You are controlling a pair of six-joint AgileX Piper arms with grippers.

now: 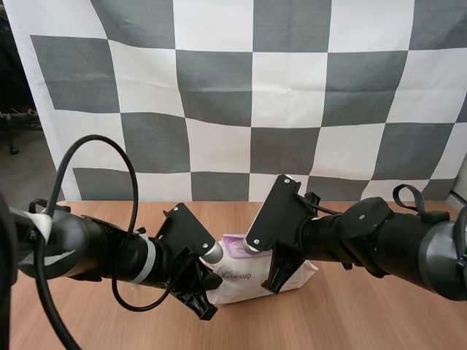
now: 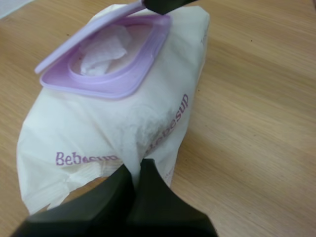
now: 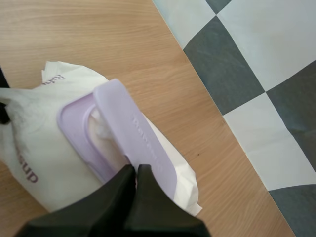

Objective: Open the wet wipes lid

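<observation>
Risk: the lilac lid may slip from the right tool, which grips only its thin edge, and drop shut. A harder pull may instead tug the pack of wet wipes out of the left tool. Right tool: fingers pressed together on the lid's edge, lid partly raised. Left tool: fingers pinching a fold of wrapper at the pack's near end. The pack lies on the desk, with a wipe showing in the opening.
</observation>
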